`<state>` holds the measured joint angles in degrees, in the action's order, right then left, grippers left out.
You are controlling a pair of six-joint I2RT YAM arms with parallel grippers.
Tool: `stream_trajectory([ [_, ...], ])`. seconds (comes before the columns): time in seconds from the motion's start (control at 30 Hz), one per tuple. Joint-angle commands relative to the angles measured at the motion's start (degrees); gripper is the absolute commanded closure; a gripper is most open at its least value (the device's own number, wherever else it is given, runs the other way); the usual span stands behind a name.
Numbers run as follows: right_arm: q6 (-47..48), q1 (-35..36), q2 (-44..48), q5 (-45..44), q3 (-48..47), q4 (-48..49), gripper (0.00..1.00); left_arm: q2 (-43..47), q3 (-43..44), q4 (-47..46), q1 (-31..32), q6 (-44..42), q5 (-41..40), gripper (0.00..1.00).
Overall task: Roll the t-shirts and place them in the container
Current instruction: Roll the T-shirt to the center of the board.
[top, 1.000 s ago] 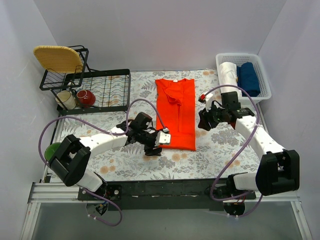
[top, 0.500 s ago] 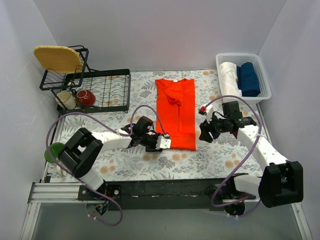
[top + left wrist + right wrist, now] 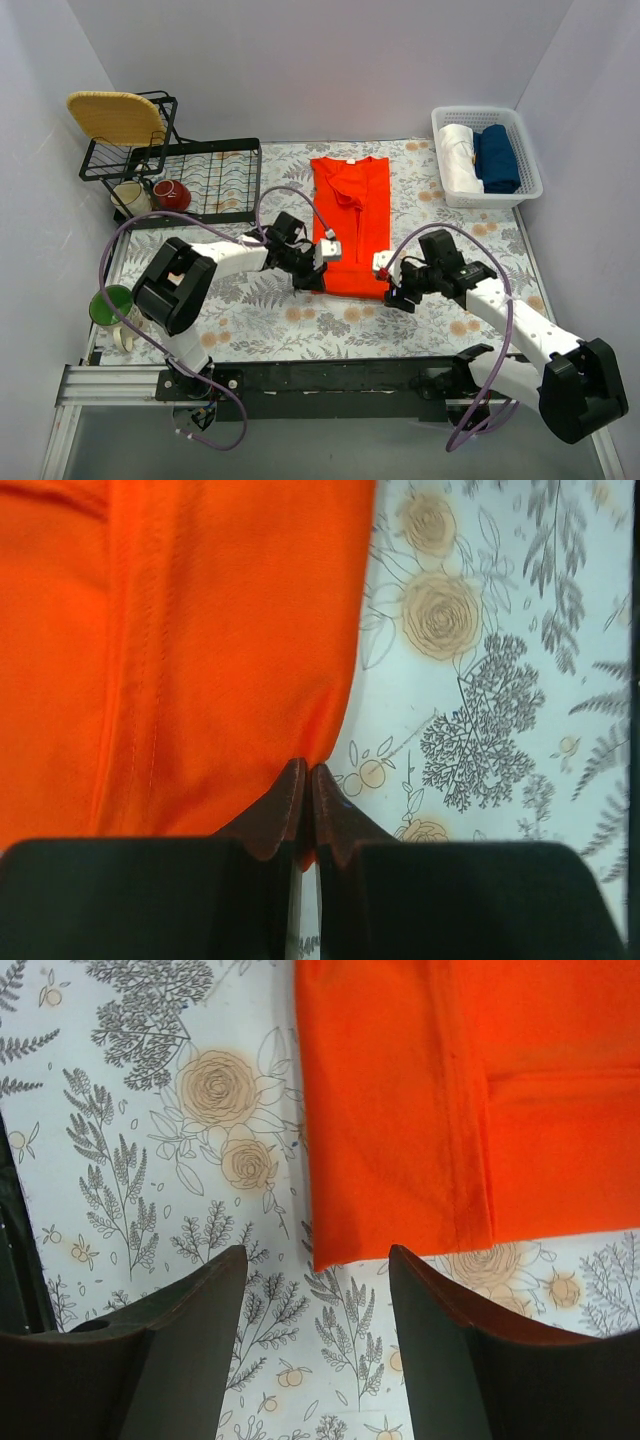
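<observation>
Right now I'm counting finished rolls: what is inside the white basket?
The white basket holds a white rolled cloth and a dark blue rolled cloth, side by side. Anything beneath them is covered.

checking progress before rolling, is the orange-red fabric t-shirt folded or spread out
Folded: the orange-red fabric t-shirt lies as a narrow lengthwise strip with its sides folded inward, flat on the floral tablecloth, no roll started.
</observation>
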<state>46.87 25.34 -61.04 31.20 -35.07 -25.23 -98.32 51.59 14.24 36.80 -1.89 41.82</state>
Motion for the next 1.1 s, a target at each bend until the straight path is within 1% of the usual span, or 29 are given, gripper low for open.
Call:
stream_trajectory([
  [0.0,6.4,2.9,3.4,-0.8,3.8,3.9,0.32,-0.5,5.7,5.3,-3.9,16.0,11.0,1.00],
  [0.03,6.7,3.1,4.0,-1.1,4.7,4.8,0.32,-0.5,5.9,5.0,-4.0,18.1,12.0,1.00],
  [0.17,8.3,4.7,7.6,-2.4,8.8,10.2,0.30,-0.9,6.0,3.7,-4.2,20.8,13.9,1.00],
  [0.27,9.1,6.4,7.8,-3.9,10.3,11.9,0.29,-1.7,6.5,3.8,-4.9,22.0,15.6,1.00],
  [0.5,7.2,8.5,3.4,-6.2,12.3,20.7,0.30,-3.8,8.1,2.5,-8.6,27.9,19.5,1.00],
  [0.67,6.7,10.1,0.7,-6.8,13.4,24.7,0.29,-4.4,8.4,1.7,-9.5,29.8,20.6,1.00],
  [0.7,6.8,10.3,0.2,-7.1,13.6,26.8,0.29,-4.5,8.5,1.5,-9.9,30.8,21.0,1.00],
  [0.77,6.0,11.2,-1.4,-10.1,14.1,30.7,0.30,-4.5,8.3,1.0,-10.2,31.2,21.3,1.00],
  [0.9,6.6,11.8,-2.7,-11.8,16.0,35.9,0.32,-4.8,7.6,-0.4,-11.1,33.7,22.2,1.00],
  [1.0,7.0,13.1,-3.9,-14.8,17.9,41.1,0.36,-5.0,7.3,-1.3,-11.7,35.0,23.0,1.00],
  [1.07,6.9,13.6,-5.4,-17.7,18.3,43.9,0.42,-5.3,7.3,-1.4,-11.9,35.0,23.0,1.00],
])
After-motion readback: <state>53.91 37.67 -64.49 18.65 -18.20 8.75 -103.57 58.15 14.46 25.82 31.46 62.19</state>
